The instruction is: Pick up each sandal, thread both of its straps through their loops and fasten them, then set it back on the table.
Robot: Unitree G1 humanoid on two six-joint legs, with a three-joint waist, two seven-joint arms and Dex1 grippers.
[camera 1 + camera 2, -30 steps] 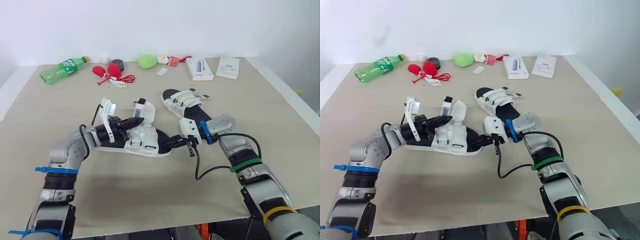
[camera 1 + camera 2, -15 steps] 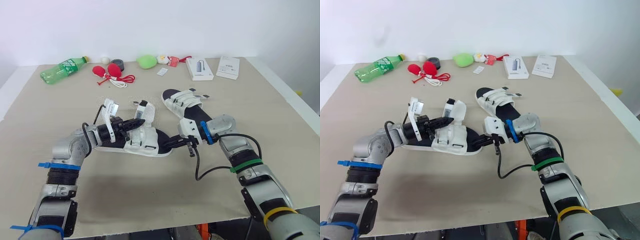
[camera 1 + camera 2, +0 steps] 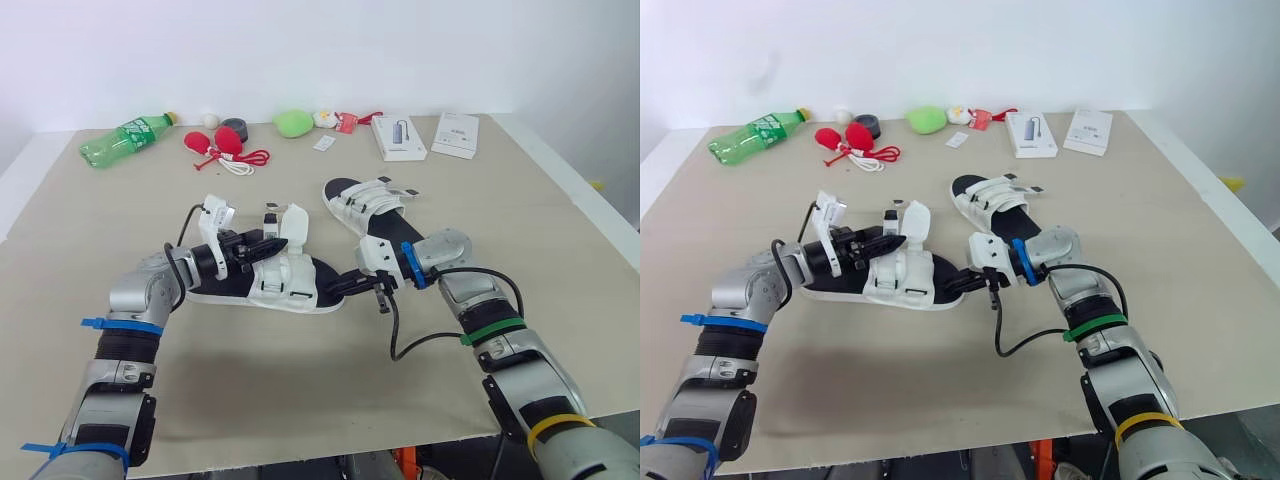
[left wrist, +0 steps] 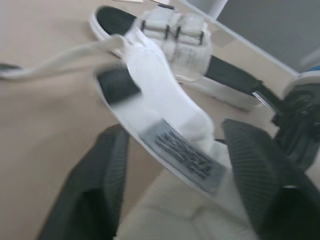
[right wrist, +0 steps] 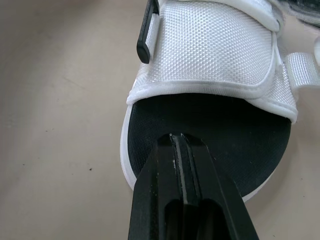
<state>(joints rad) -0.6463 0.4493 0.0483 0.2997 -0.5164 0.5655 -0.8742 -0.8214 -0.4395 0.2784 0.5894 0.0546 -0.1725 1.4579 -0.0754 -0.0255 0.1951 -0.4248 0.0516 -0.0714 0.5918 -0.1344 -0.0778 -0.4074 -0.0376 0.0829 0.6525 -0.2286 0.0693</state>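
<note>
Pinning the near sandal (image 3: 285, 285) to the bench (image 3: 300, 400) with my right fingers (image 5: 185, 200). They are sitting together, tip pressing on the black insole just short of the white upper.

Which way is it lying?

Its long axis is running across in front of me, left to right. The long bare stretch of insole is pointing toward my left arm, and the upper is sitting toward my right.

And your left fingers (image 4: 95, 190)?

They are standing well apart, pointing along the sandal from its left end. The loose strap (image 3: 294, 224) is sticking up from the upper and passing between them. I am not seeing them pinching it yet.

So which arm is taking the strap?

I am judging the left, since it is already lined up with the strap, and the right is busy steadying the sandal. A black loop (image 5: 146, 30) is showing at the side of the upper, so the strap is going to need folding over toward that side.

The other sandal (image 3: 365, 203)?

Lying farther back on the bench, beyond my right arm, apart from this one.
</note>
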